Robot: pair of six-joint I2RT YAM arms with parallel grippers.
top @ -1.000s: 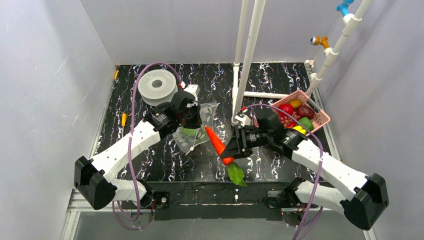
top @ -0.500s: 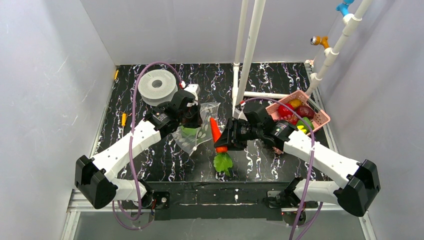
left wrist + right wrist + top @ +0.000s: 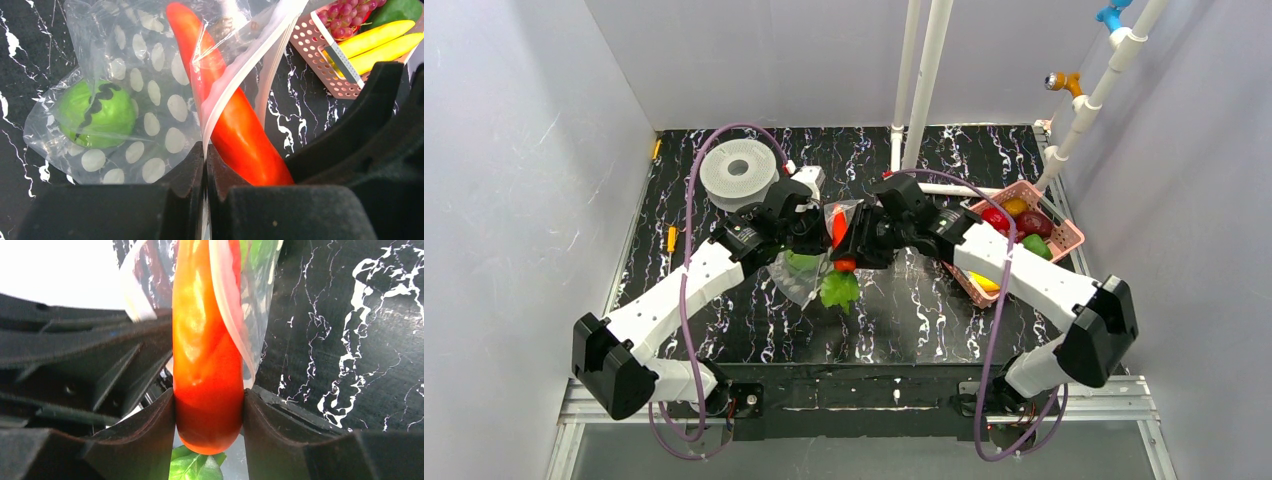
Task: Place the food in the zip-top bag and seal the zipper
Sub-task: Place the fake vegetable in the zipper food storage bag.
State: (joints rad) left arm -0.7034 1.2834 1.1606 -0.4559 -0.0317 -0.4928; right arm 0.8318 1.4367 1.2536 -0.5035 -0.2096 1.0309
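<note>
**Orange carrot tip-first at the bag mouth**

Orange-red plastic toy carrot (image 3: 207, 365) lies with its long axis from 12 to 6 o'clock in the top view. Its pointed tip is at 12, inside the open mouth of the clear, white-dotted zip-top bag (image 3: 150, 100), and its green leaves hang at 6. The right hand (image 3: 208, 407) clamps the carrot's thick end between both fingers. The left hand (image 3: 206, 152) is pressed together, pinching one lip of the bag beside the unsealed zipper strip (image 3: 235, 85). A round green toy fruit (image 3: 97, 115) sits at the bag's bottom. Bare black marbled counter (image 3: 924, 310) lies open at 6 o'clock. The grey-white spool (image 3: 739, 172) crowds 10 o'clock, and the pink latticed basket (image 3: 1064, 235) sits at 3, near the counter's edge.
</note>
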